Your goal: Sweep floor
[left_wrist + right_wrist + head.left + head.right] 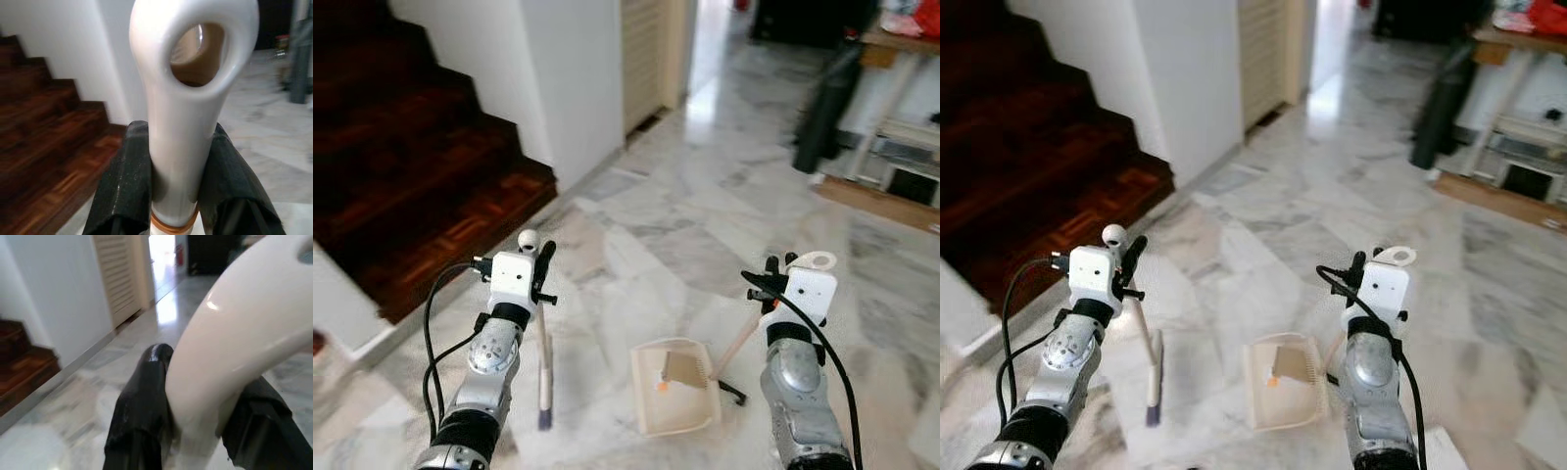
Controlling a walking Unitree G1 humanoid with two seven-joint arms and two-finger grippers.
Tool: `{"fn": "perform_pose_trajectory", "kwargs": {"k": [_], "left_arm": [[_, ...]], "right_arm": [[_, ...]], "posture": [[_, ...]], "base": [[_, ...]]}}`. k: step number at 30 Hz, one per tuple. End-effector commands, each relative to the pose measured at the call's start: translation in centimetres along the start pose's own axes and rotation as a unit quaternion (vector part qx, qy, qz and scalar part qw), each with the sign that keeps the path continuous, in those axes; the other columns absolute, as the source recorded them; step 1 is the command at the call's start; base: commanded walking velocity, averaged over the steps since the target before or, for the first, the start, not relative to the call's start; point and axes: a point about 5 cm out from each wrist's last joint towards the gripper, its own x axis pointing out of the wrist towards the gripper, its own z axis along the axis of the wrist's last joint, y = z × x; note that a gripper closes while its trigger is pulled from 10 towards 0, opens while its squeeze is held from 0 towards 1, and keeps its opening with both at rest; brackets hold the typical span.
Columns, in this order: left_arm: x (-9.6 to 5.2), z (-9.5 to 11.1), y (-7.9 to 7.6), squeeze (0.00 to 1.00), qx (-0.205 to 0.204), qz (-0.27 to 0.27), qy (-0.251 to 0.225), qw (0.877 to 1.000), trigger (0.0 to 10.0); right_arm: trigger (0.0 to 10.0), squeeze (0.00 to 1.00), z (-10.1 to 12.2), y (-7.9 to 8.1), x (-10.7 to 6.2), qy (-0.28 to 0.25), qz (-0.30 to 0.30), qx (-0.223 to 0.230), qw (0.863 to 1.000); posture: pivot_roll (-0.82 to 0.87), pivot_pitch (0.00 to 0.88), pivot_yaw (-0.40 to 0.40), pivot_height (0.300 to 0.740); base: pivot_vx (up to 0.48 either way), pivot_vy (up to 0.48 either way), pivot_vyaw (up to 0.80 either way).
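Marble floor (705, 196) beside dark stairs (401, 147). Left pincer (181, 161) clamped on the broom (544, 362) handle, bristles on the floor; right pincer (195, 396) clamped on the dustpan (675, 387) handle, pan resting between both arms.

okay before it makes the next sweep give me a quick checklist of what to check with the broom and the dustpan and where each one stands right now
1. Left gripper shut on the broom handle: ok.
2. Right gripper shut on the dustpan handle: ok.
3. Broom head down at the marble floor: ok.
4. Dustpan resting on the floor, beside the broom head: ok.
5. Debris already in the pan: ok, something brown lies inside.
6. Dust left on the floor to sweep: cannot tell.
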Motion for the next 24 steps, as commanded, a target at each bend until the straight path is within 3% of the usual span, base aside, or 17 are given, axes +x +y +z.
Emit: {"fn": "perform_pose_trajectory", "kwargs": {"k": [1, 17, 24], "left_arm": [[0.17, 0.64, 0.34, 0.0, 0.008, 0.002, -0.015, 1.0, 10.0], [0.1, 0.61, 0.25, 0.0, 0.009, -0.003, -0.011, 1.0, 10.0], [0.0, 0.44, 0.23, 0.0, 0.004, 0.0, -0.006, 1.0, 10.0]], "right_arm": [[10.0, 0.0, 1.5, 0.57, 0.47, -0.032, 0.009, 0.005, 0.999], [10.0, 0.0, 1.38, 0.94, 0.52, -0.029, 0.017, 0.01, 0.999], [10.0, 0.0, 1.04, 1.05, 0.65, -0.01, 0.018, 0.046, 0.999]], "posture": [[-0.08, 0.0, 0.014, 0.74], [-0.08, 0.0, 0.02, 0.74], [-0.08, 0.0, 0.014, 0.74]], "base": [[0.0, 0.0, 0.8], [0.0, 0.0, 0.77], [0.0, 0.0, 0.0]]}}
